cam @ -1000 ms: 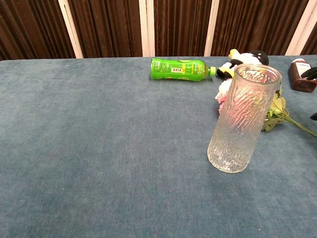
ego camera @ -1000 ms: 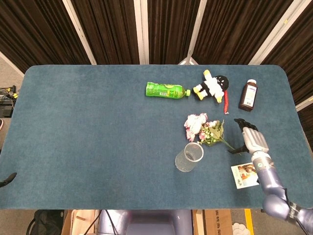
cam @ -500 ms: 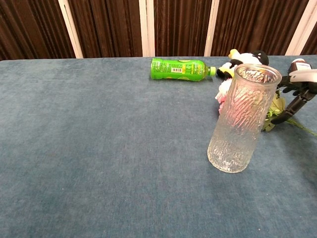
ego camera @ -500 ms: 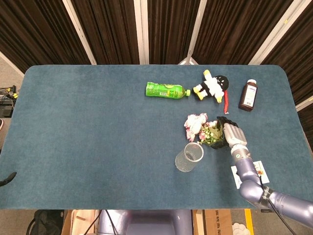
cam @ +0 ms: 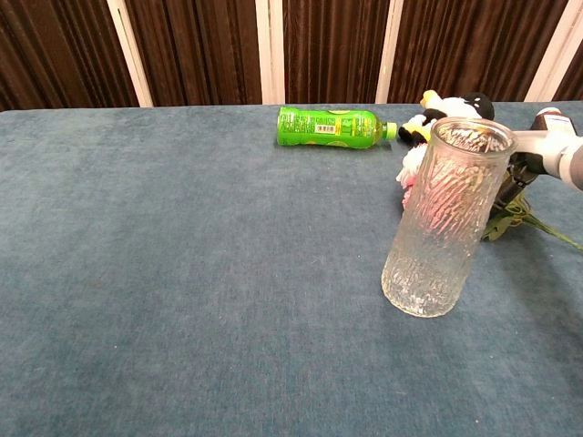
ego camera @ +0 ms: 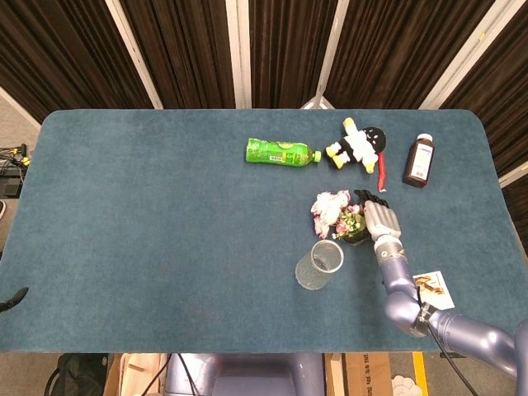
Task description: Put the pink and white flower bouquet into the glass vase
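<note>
Currently the bouquet lies flat on the table, just behind the upright vase. The right hand sits over the bouquet's leafy stem end, fingers pointing down onto it; whether it grips the stems cannot be told. Behind lie a green bottle, a plush toy and a brown bottle. Only a fingertip of the left hand shows, at the left edge of the head view.

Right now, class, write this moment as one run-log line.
right hand: over flowers, grasp unclear | left hand: just visible at left edge | vase: upright, empty | flowers: lying on table beside vase
</note>
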You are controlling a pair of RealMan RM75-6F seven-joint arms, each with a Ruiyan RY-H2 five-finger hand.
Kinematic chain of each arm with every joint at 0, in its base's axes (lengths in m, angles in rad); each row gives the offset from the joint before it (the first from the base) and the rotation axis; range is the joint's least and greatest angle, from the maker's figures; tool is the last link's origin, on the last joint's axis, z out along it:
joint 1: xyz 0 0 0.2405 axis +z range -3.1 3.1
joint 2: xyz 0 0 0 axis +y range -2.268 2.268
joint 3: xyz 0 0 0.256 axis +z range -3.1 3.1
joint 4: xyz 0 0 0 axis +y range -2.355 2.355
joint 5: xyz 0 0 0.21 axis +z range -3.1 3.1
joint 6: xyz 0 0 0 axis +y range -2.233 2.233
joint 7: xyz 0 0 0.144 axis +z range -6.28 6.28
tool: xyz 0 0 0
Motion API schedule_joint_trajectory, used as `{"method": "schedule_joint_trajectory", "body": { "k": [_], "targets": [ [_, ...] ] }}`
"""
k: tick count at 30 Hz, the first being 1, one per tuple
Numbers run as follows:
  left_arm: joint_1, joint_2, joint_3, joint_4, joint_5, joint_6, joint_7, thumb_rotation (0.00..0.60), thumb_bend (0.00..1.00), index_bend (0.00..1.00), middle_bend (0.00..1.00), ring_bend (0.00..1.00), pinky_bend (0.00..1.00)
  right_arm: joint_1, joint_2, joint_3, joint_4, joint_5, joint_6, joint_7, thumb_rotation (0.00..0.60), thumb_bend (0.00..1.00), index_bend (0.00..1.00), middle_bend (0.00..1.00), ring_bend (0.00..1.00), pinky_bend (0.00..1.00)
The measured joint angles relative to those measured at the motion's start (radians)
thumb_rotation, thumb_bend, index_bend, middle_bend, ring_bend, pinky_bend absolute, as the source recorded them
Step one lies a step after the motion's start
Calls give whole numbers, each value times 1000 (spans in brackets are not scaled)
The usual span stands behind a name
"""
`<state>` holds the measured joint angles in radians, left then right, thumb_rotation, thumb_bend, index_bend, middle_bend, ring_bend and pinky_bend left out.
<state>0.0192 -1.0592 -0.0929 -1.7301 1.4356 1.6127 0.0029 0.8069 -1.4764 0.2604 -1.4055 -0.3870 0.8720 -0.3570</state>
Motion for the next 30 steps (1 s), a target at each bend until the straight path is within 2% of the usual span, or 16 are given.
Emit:
{"method": "schedule_joint_trajectory", "body": {
  "k": [4, 6, 8, 14, 17, 22, 30],
  "targets": [
    [-2, -3, 0, -2, -2, -2, 7, 600, 175, 128, 0, 0, 0, 20, -31, -4, 35, 14, 1, -26, 600, 70, 91, 38, 45, 0],
    [-2, -4, -1, -2, -3, -3, 9, 600, 175, 128, 0, 0, 0, 28, -44, -5, 47, 20, 2, -35, 600, 70, 130, 49, 82, 0],
    [-3, -5, -2, -2, -5, -4, 9, 600, 175, 128, 0, 0, 0, 34, -57, -3, 59, 22, 5, -39, 600, 70, 189, 81, 138, 0],
    [-9, -6, -4, -1, -16, -21, 12, 600, 175, 128, 0, 0, 0, 47, -105, 5, 88, 6, 21, -43, 600, 84, 260, 189, 238, 16],
    [-12, -6, -5, 0, -20, -28, 13, 600, 175, 129, 0, 0, 0, 50, -124, 14, 101, 1, 32, -39, 600, 172, 330, 275, 320, 72],
    [-13, -4, -6, -1, -23, -31, 5, 600, 175, 132, 0, 0, 0, 44, -163, 37, 136, -37, 72, -6, 600, 326, 390, 380, 435, 144],
    [-13, -7, -5, 1, -13, -21, 1, 600, 175, 138, 0, 0, 0, 26, -134, 85, 98, -59, 58, 43, 600, 443, 442, 417, 504, 195]
  ]
}}
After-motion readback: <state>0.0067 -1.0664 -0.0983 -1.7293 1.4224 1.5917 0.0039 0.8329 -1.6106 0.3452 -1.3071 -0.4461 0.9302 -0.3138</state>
